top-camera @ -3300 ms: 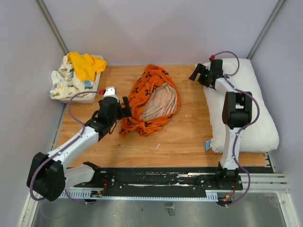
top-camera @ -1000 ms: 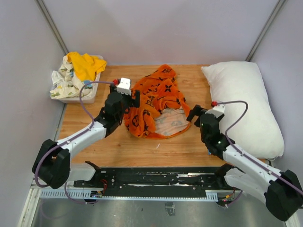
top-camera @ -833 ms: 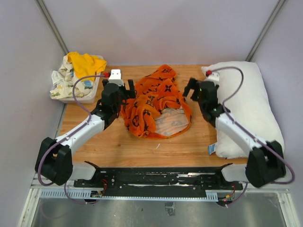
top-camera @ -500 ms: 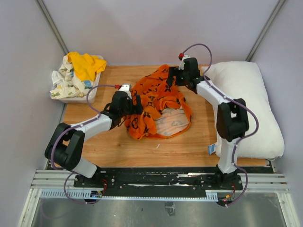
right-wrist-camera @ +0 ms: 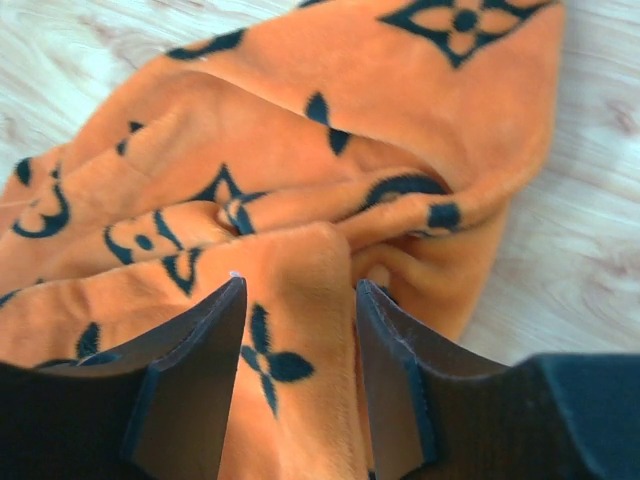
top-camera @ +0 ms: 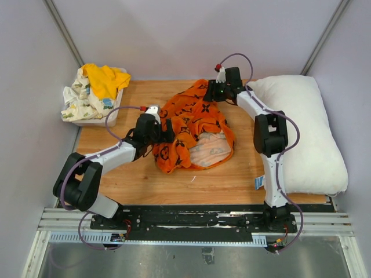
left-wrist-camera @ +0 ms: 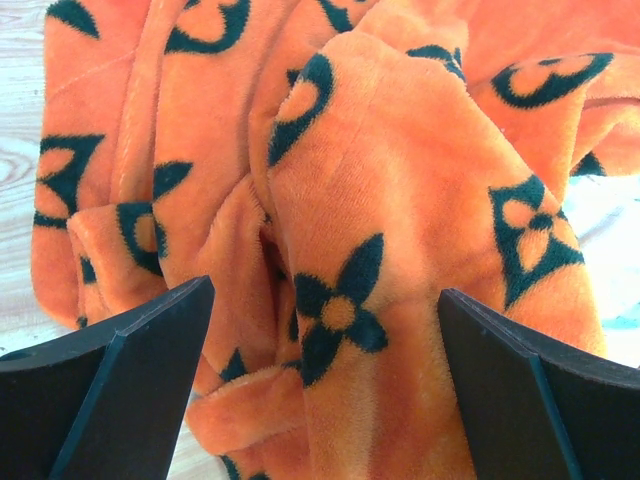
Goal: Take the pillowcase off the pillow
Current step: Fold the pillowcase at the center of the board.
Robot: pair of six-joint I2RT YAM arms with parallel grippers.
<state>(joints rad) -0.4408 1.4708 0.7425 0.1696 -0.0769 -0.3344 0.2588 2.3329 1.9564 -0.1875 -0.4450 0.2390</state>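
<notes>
The orange pillowcase with black motifs lies crumpled mid-table, its pale lining showing at the near right. The plain white pillow rests bare along the right side, a small blue tag at its near corner. My left gripper hovers open over the case's left folds, its fingers wide on either side of a bulge of fabric; its midpoint sits on that bulge. At the case's far edge my right gripper has its fingers pressed on a raised fold of the orange fabric, the fold filling the gap.
A white bin stands at the far left corner, holding a yellow cloth and a white floral-print cloth. Grey walls close in on three sides. Bare wooden table lies in front of the pillowcase.
The right arm swung from the near right up to the pillowcase's far edge and narrowed its jaws onto a fold. The left gripper shifted slightly nearer, staying open over the left folds.
</notes>
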